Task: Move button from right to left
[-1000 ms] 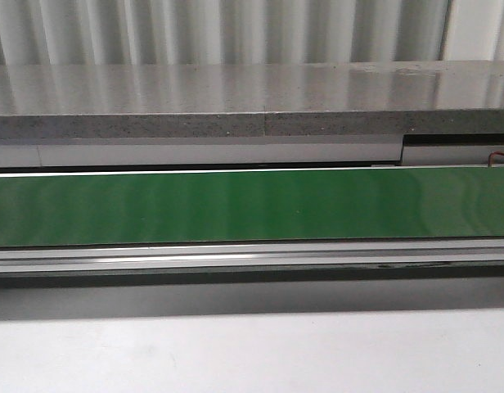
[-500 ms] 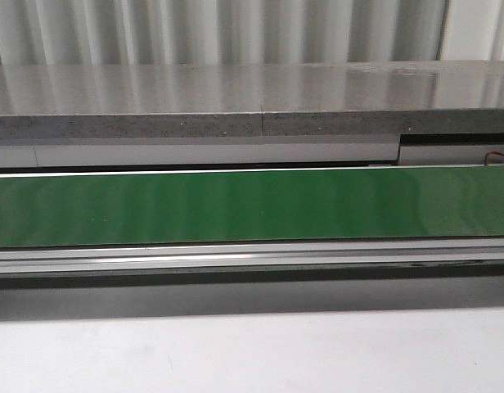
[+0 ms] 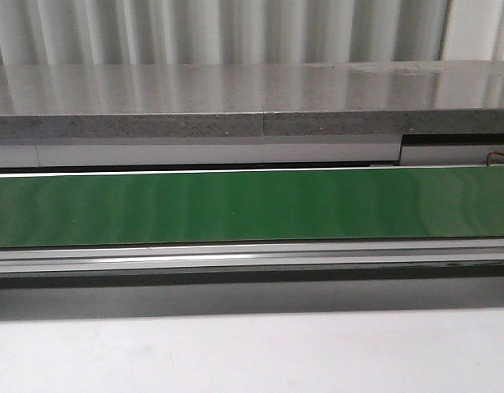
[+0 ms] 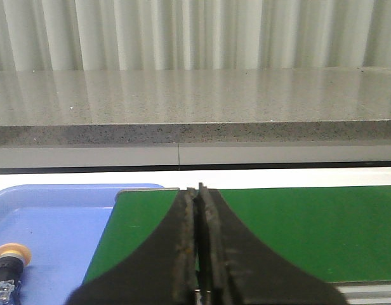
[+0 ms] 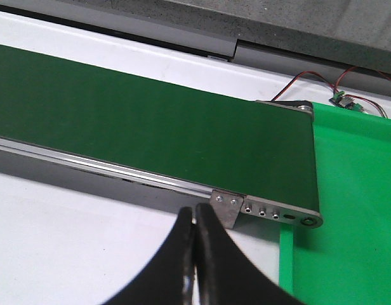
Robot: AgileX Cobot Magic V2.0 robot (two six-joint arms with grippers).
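The button (image 4: 6, 271) lies in a blue tray (image 4: 62, 222) beside the end of the green conveyor belt (image 4: 297, 229), in the left wrist view; its yellow head, black collar and part of the block with a green mark show at the frame edge. My left gripper (image 4: 197, 190) is shut and empty, over the belt's end, apart from the button. My right gripper (image 5: 195, 213) is shut and empty over the white table (image 5: 75, 229), near the belt's other end (image 5: 291, 184). Neither gripper nor the button shows in the front view.
The belt (image 3: 252, 205) runs across the front view with a metal rail (image 3: 252, 255) along its near side. A grey stone ledge (image 3: 252, 98) lies behind. A green tray (image 5: 354, 203) sits past the belt's right end, with red and black wires (image 5: 348, 98) beyond.
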